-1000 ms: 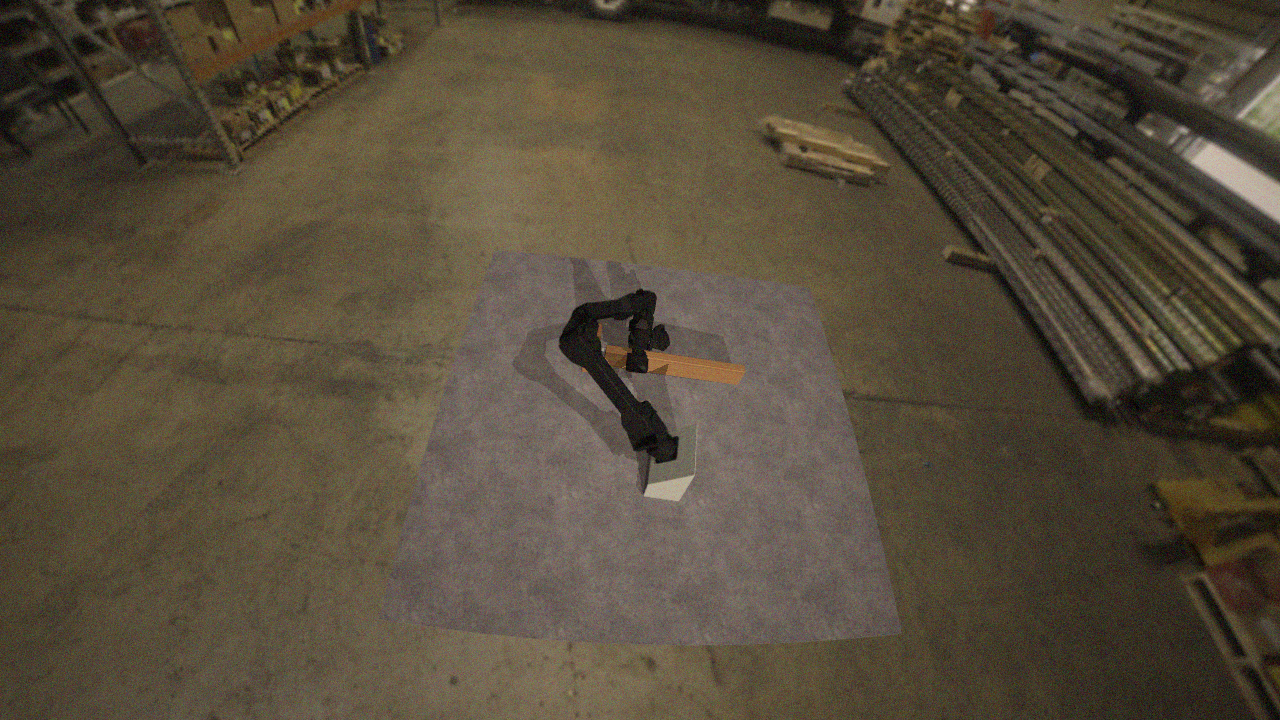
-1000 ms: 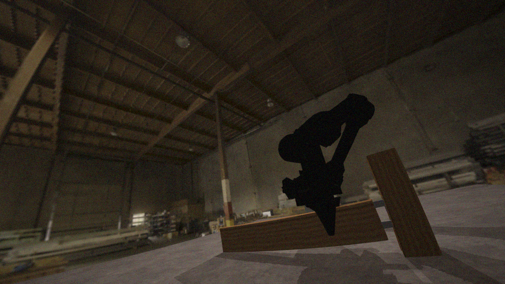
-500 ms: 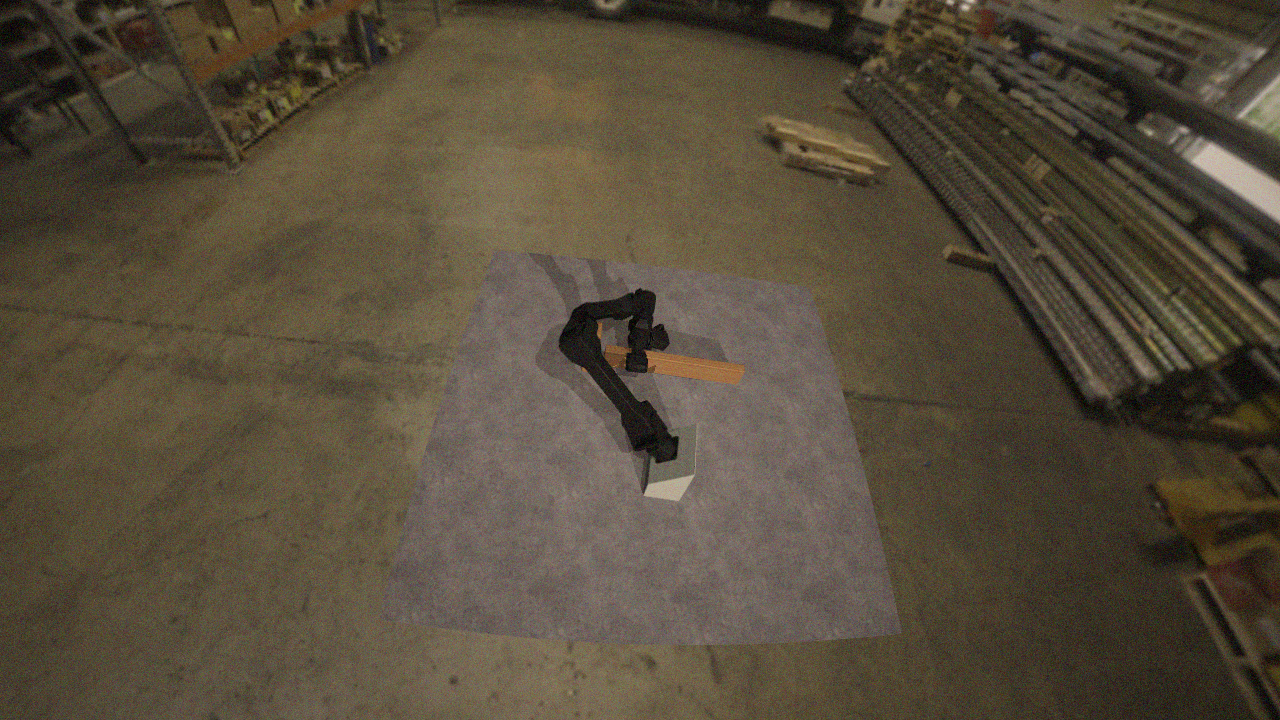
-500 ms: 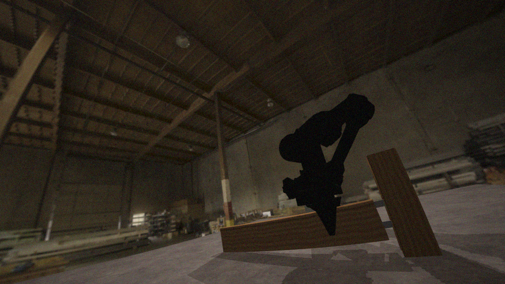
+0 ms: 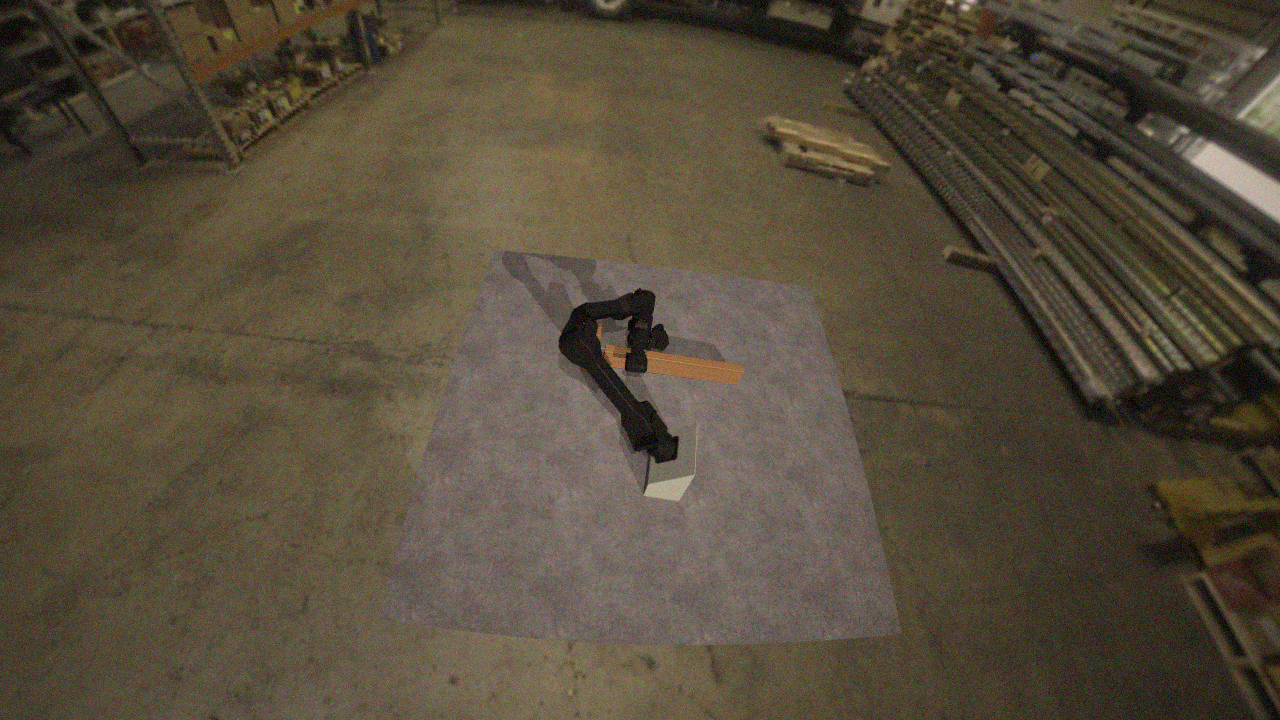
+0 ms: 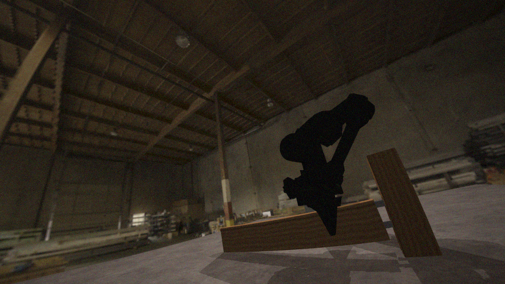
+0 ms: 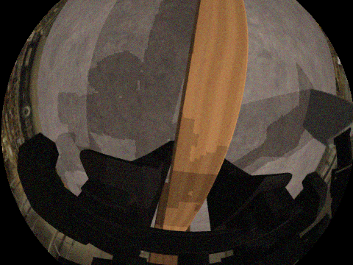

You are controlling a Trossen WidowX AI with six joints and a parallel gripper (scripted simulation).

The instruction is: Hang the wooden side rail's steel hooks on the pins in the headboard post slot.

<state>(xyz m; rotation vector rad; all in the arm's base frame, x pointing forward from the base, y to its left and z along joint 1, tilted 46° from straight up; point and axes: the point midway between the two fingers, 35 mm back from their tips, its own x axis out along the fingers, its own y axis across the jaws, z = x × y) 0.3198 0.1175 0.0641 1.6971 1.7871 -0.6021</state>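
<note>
Two steel hooks (image 6: 388,224) approach the post (image 6: 404,204); hand (image 6: 331,226) (image 7: 187,146) clamps the rail (image 5: 693,367) (image 6: 275,233) (image 7: 217,73), partly closed. Next: probably advance hooks, then lower.

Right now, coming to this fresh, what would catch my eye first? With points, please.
Probably the black arm (image 5: 613,385) (image 6: 317,130), bent over the purplish-grey table (image 5: 537,537) (image 6: 141,263) (image 7: 73,44). Its hand (image 6: 331,231) grips a long orange-brown board (image 5: 693,366) (image 6: 275,233) (image 7: 215,85) partway along, nearer the end facing the post. That upright post (image 6: 404,204) stands at the right of the exterior view, with two grey strips (image 6: 379,203) bridging the gap between board and post.
</note>
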